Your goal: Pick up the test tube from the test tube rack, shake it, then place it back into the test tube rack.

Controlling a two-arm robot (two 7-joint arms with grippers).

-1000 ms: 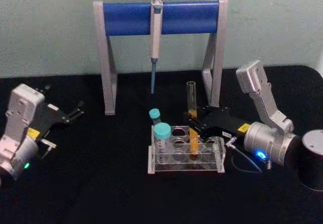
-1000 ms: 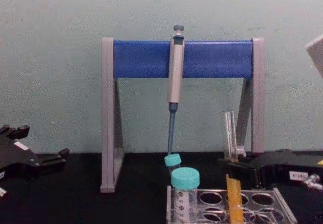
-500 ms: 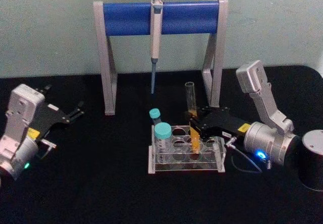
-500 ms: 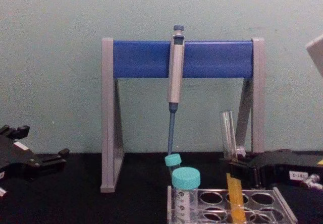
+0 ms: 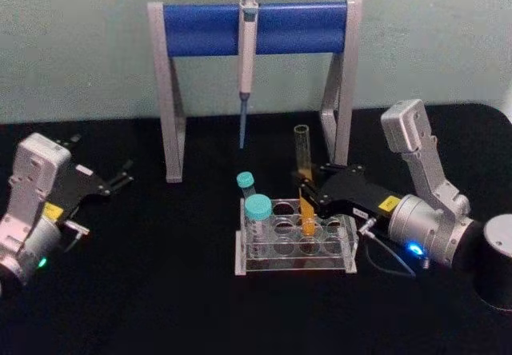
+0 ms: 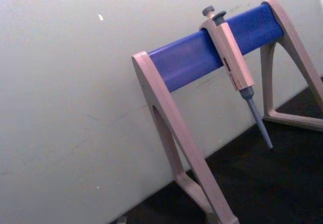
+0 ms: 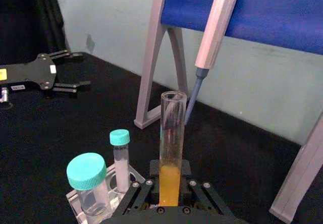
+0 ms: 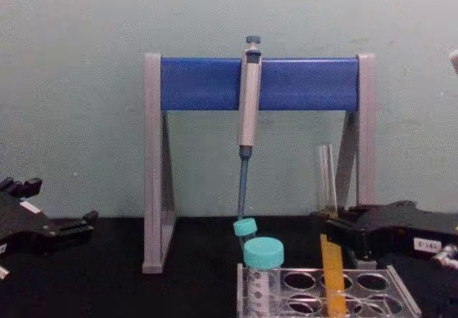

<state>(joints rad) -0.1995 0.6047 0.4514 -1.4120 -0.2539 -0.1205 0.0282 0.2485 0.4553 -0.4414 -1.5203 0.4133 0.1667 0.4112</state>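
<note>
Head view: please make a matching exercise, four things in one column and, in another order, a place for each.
1. long clear glass test tube with orange-yellow liquid
2. grey-blue pipette
3. wide teal-capped vial
4. left gripper

A. hangs on the blue crossbar of the tall grey stand
B. parked at the black table's left side
C. held by the right gripper, lower end in the low grey translucent rack
D. stands at the rack's left end

Pairs: 1-C, 2-A, 3-D, 4-B

Right end effector (image 5: 306, 197) clamped; left end effector (image 5: 122, 174) spread.
</note>
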